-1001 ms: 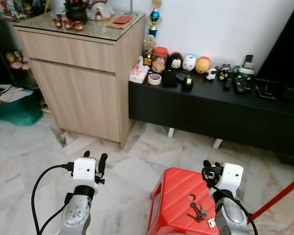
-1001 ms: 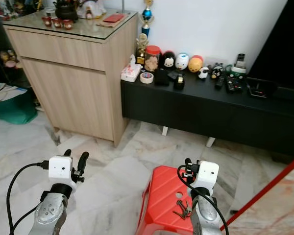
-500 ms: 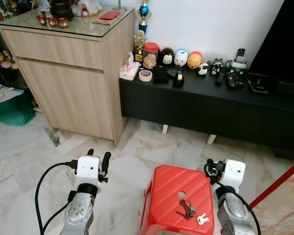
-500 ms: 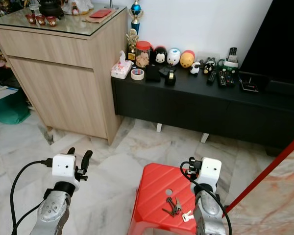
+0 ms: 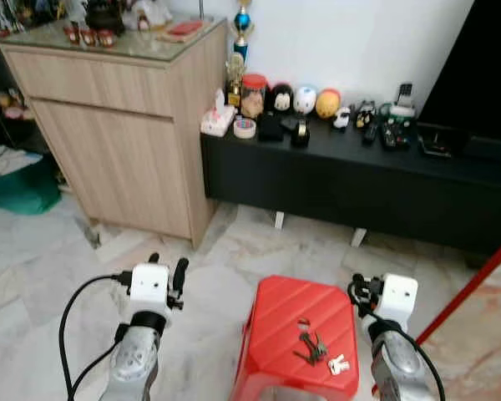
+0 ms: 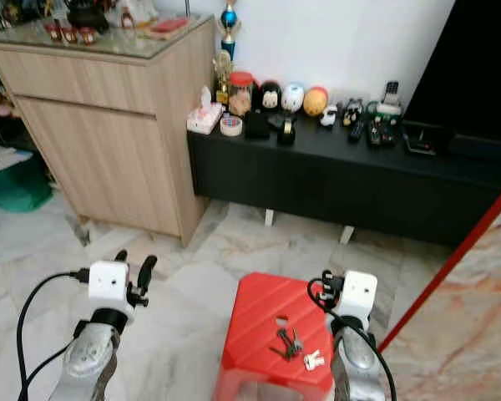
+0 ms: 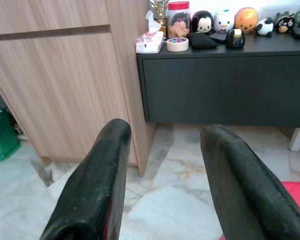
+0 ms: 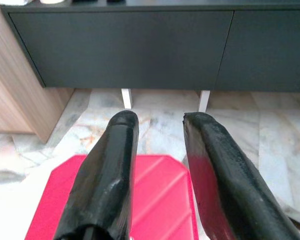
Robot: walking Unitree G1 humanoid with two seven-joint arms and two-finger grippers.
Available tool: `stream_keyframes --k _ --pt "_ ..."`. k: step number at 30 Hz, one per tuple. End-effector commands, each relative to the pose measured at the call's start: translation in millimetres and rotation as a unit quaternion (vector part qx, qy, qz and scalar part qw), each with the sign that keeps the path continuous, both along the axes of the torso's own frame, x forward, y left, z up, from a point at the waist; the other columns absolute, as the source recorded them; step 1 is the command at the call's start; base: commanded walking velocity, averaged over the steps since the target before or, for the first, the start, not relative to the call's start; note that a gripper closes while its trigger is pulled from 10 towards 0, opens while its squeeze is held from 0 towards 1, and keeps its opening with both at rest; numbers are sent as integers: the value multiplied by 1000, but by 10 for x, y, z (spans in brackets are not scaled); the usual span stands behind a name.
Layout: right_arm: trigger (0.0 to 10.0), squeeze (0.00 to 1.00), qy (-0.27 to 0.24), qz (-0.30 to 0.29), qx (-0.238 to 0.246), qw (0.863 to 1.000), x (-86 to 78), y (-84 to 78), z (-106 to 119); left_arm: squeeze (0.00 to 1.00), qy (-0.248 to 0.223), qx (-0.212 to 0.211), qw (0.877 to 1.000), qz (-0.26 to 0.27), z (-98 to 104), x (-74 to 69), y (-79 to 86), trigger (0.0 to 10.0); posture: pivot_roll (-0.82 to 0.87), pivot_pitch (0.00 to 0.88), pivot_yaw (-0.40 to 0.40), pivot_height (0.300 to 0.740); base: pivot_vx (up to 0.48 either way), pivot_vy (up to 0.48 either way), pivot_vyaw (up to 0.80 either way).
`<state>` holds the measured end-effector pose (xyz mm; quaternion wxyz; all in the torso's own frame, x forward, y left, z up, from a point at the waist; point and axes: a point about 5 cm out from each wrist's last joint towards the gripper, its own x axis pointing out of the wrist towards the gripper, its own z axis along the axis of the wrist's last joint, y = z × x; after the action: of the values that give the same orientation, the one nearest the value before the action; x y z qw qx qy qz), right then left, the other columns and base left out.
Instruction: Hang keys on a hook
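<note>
Item: keys (image 5: 311,346), a dark bunch with a small pale tag or key lying just beside it, resting on the top of a red plastic stool (image 5: 275,322) toward the robot's right side of that top. The bunch is lying flat, its long axis running roughly slantwise from the stool's middle hole toward the near right corner.

Right gripper (image 5: 358,290): hovering just beside the stool's right edge, fingers (image 8: 110,170) standing apart and holding nothing. The keys are lying to its left and slightly back toward the robot's body, below the wrist; the fingers are pointing forward past them toward the black low cabinet (image 5: 384,180).

Left gripper (image 5: 168,269): hanging over bare marble floor (image 5: 33,276), well apart from the stool, fingers spread, empty.

Judgement: the right arm is the nearer one; the pick is calling for it to draw back and tip downward over the bunch.

Hook: not identifiable in these views.

Writing: none legible; the jar, figurines and tissue pack on the cabinet are too small to read.
</note>
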<state>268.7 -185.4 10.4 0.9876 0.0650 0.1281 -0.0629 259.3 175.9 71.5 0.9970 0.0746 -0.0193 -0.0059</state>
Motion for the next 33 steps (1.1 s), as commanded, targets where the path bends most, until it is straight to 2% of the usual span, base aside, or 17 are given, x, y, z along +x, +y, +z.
stream_keyframes --k 1,4,9,27,33 --pt "10000 0 8 2 2 1000 7 -6 -18 0 -3 5 1000 -5 31 20 -35 10000 75 0 -60 667 0 0 0" --pt "10000 0 25 8 5 1000 14 8 -51 0 -3 4 1000 -5 28 20 -35 10000 75 0 -60 662 0 0 0" --pt "10000 0 14 11 6 1000 21 7 -34 0 -2 3 1000 -5 29 21 -38 10000 77 0 -62 642 0 0 0" --pt "10000 0 -1 36 7 999 34 44 -14 0 4 -1 1000 -19 29 41 -72 10000 79 0 -62 642 0 0 0" --pt "10000 0 -7 45 7 999 44 57 -4 0 8 -7 1000 -24 22 48 -84 10000 76 0 -61 642 0 0 800"
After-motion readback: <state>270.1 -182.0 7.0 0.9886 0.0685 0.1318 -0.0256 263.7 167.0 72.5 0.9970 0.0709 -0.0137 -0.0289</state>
